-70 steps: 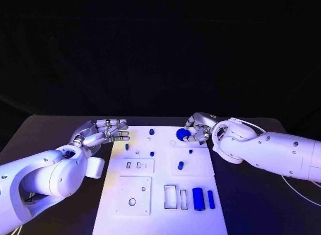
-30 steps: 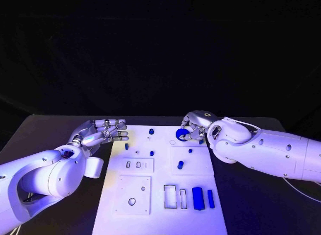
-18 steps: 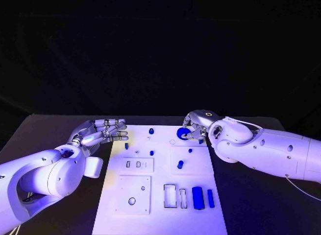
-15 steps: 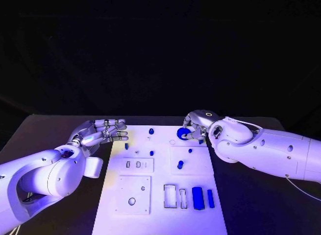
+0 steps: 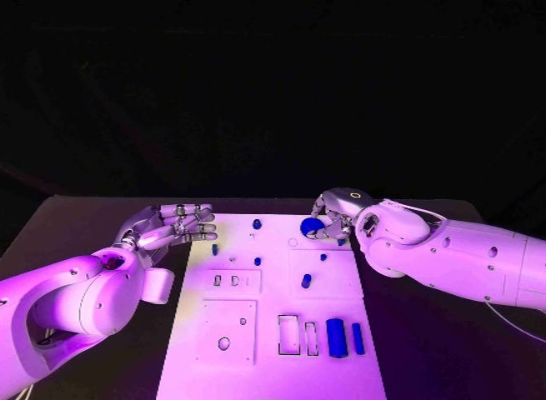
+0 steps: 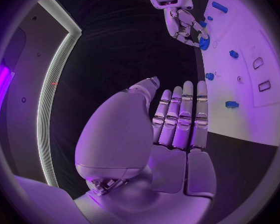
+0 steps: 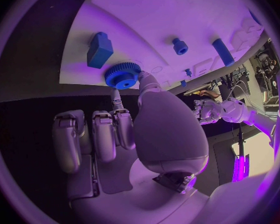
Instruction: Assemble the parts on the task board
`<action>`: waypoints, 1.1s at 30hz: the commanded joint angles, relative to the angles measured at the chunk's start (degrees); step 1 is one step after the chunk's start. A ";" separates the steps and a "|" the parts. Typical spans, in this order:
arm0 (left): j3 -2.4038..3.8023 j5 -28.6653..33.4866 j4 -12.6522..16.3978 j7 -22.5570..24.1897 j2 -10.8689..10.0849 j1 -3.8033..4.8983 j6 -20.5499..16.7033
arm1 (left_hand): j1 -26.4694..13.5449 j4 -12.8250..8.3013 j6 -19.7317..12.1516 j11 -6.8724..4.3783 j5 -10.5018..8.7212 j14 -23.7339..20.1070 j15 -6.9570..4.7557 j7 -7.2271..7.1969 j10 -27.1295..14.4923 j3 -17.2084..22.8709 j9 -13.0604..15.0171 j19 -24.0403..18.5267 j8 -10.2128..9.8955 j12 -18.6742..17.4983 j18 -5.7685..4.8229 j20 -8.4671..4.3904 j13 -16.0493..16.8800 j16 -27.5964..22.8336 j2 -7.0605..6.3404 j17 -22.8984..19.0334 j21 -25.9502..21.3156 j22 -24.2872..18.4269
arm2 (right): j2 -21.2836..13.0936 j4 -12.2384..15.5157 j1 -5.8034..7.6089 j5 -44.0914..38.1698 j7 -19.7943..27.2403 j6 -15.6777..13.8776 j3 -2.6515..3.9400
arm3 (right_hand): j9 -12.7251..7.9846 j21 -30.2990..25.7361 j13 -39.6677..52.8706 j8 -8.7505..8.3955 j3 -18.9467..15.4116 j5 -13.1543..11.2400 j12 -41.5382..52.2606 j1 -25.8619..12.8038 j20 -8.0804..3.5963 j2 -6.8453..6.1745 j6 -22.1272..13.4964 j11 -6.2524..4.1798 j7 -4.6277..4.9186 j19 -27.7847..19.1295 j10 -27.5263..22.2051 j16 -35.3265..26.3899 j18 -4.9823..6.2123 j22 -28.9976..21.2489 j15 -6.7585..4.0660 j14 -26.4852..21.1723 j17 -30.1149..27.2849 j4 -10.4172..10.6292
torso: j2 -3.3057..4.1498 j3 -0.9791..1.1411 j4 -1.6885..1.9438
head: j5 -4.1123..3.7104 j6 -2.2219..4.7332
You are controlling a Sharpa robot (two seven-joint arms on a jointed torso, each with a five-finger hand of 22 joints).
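Black table (image 5: 81, 218) carried white task board (image 5: 273, 371), no legible writing anywhere. Pinched blue gear (image 7: 122, 75) between thumb and fingertip of right hand (image 5: 333, 218) at board's far right corner; contact with board hard to judge. Held left hand (image 5: 171, 225) flat at board's far left edge, fingers straight, side by side, holding nothing.

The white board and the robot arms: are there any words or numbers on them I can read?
No words, numbers or signs can be read.
The board shows blank outlines and holes, with no writing.
The blue gear the right hand holds is plain.
The left hand and both arms carry no label that can be made out.
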 commanded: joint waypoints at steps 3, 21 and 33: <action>0.04 -0.17 0.10 -0.03 0.03 0.03 1.08 | -0.33 -0.34 0.01 0.14 -0.24 -0.17 0.18 0.28 -0.22 -0.07 -0.08 -0.45 -0.40 -0.35 0.89 0.03 -0.02 -0.37 0.17 0.10 0.22 0.09 | -0.04 -0.16 -0.05 0.89 -0.08 2.23 -0.02 | -0.08 -0.38 8.25 -0.33 -0.59 1.21 -0.11 -0.81 0.22 0.28 -0.41 0.54 0.03 5.09 0.78 0.18 -0.47 14.09 0.27 5.82 13.67 -0.11 | 0.02 -0.03 0.03 | -0.08 -0.10; 0.04 -0.17 0.05 -0.10 -0.02 0.03 1.16 | -0.51 -0.27 -0.02 0.18 -0.25 -0.21 0.22 0.32 -0.25 -0.15 -0.08 -0.64 -0.49 -0.43 0.87 0.08 -0.01 -0.45 0.20 0.11 0.24 0.11 | 0.17 -0.53 -0.08 2.52 0.94 2.73 -0.02 | 0.16 -0.20 9.39 0.27 1.85 2.64 0.95 1.20 -0.19 5.34 2.15 -0.11 -0.69 5.29 1.67 0.29 -0.54 14.33 -0.30 5.89 13.95 -0.72 | 0.03 -0.02 0.02 | 0.01 -0.19; 0.04 -0.17 -0.02 -0.24 -0.05 0.03 1.23 | -0.52 -0.28 -0.02 0.19 -0.23 -0.25 0.24 0.31 -0.28 -0.15 -0.07 -0.77 -0.54 -0.50 0.87 0.12 0.00 -0.51 0.26 0.12 0.26 0.12 | 0.19 -0.35 -0.15 1.74 1.07 -0.02 -0.02 | -0.13 0.05 9.92 -0.21 9.32 -10.67 1.37 7.15 -0.77 3.95 4.33 -0.65 -1.19 5.56 2.06 0.42 -0.64 14.62 -0.80 5.97 14.26 -1.34 | -0.01 -0.03 0.00 | 0.02 -0.27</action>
